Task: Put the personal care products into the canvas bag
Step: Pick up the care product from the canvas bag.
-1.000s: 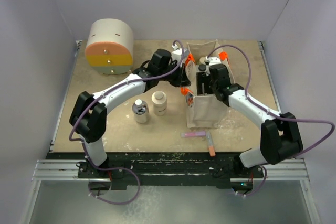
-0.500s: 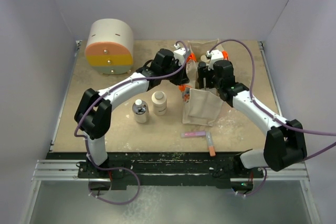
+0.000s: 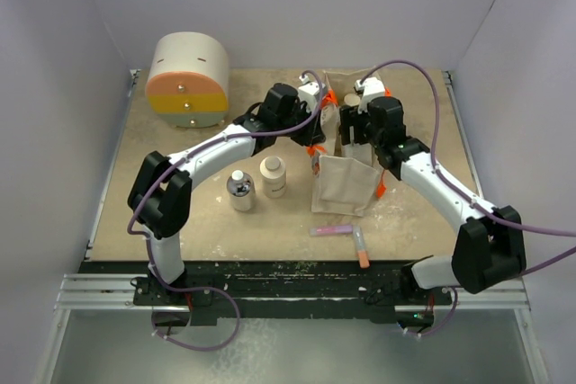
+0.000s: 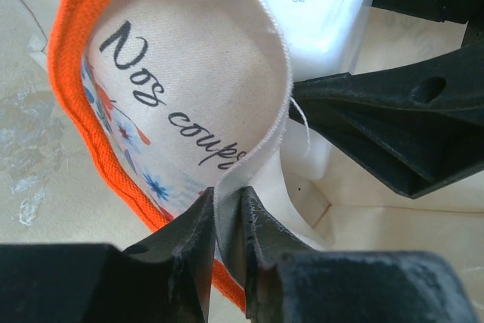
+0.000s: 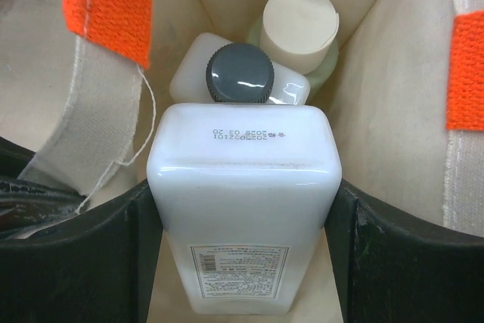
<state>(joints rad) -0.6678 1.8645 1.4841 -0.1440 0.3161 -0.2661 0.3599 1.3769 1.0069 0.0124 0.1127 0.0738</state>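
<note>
The canvas bag stands at the table's middle right, with orange handles. My left gripper is opening around the bag's left rim and holds its mouth open. My right gripper is shut on a white bottle, bottom toward the camera, inside the bag's mouth. Below it in the bag are another white bottle with a black cap and the green bottle with a cream cap. The clear-grey bottle and the cream jar stand on the table left of the bag.
The round cream, orange and yellow drawer box stands at the back left. A pink tube and a peach tube lie near the front edge, in front of the bag. White walls close in three sides.
My right gripper has moved up and a little back with the white bottle. The bag's front panel has shifted and its mouth has been drawn wider. The left gripper is letting go of the rim.
</note>
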